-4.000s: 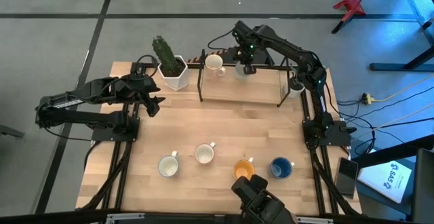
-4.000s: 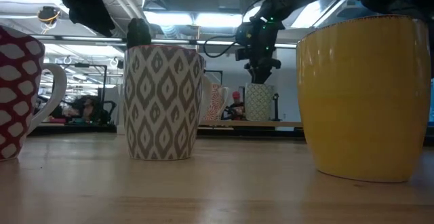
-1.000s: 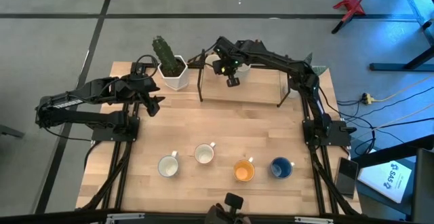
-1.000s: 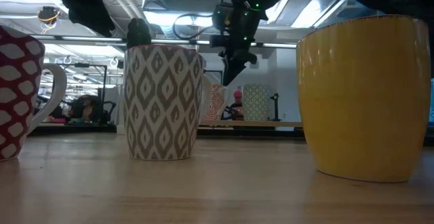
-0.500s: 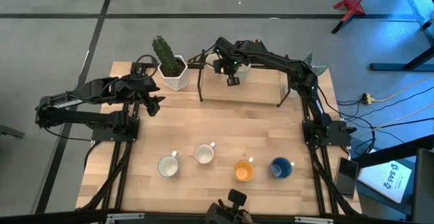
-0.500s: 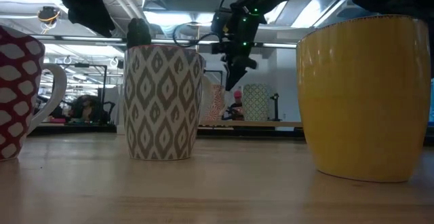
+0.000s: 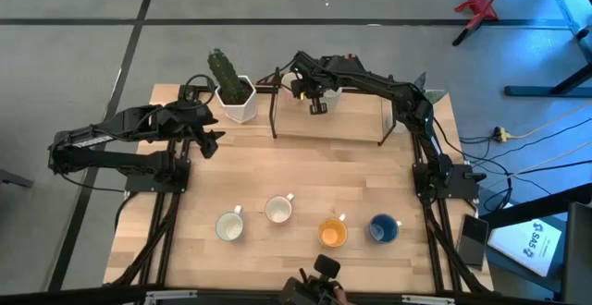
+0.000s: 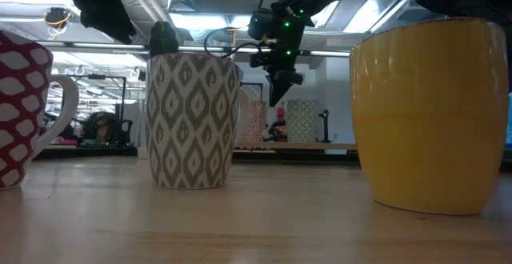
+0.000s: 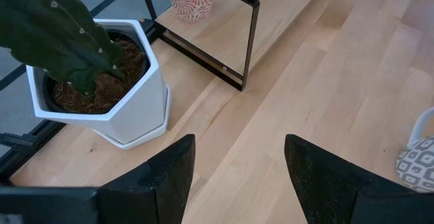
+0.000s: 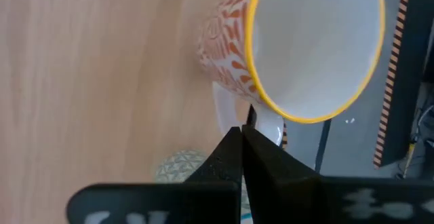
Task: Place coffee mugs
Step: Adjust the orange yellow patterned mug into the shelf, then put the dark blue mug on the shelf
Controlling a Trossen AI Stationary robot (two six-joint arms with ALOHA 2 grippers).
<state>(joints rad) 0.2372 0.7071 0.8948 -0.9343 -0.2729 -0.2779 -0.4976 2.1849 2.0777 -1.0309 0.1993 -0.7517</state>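
Observation:
Four mugs stand upright in a row near the table's near edge: white (image 7: 229,226), white (image 7: 279,210), orange (image 7: 333,233) and dark blue (image 7: 383,228). Two more stand on a wooden shelf (image 7: 356,122) at the far edge: an orange-patterned mug with a yellow rim (image 10: 312,41) and a green-patterned mug (image 8: 302,120). My right gripper (image 10: 241,132) is shut and points down right beside the orange-patterned mug's white handle (image 10: 224,112). My left gripper (image 9: 237,183) is open above the table, near the cactus pot (image 9: 102,95). My right gripper's shut fingertips stand at the orange-patterned mug's handle, just under the rim (image 10: 261,105), coming from above. I cannot tell whether they touch it. The mug stands upright on the shelf.
The shelf has a black metal frame (image 7: 274,115) along the far edge. The white hexagonal cactus pot (image 7: 236,102) stands to its left. Bare wood lies between the shelf and the mug row. In the low view the near mugs (image 8: 192,120) (image 8: 432,112) block much of the table.
My right gripper, shut throughout, has tipped from a slant to point more steeply down and has moved sideways, close to the orange-patterned mug on the shelf. That mug has turned, its handle swinging toward the back; the mugs on the table have not moved.

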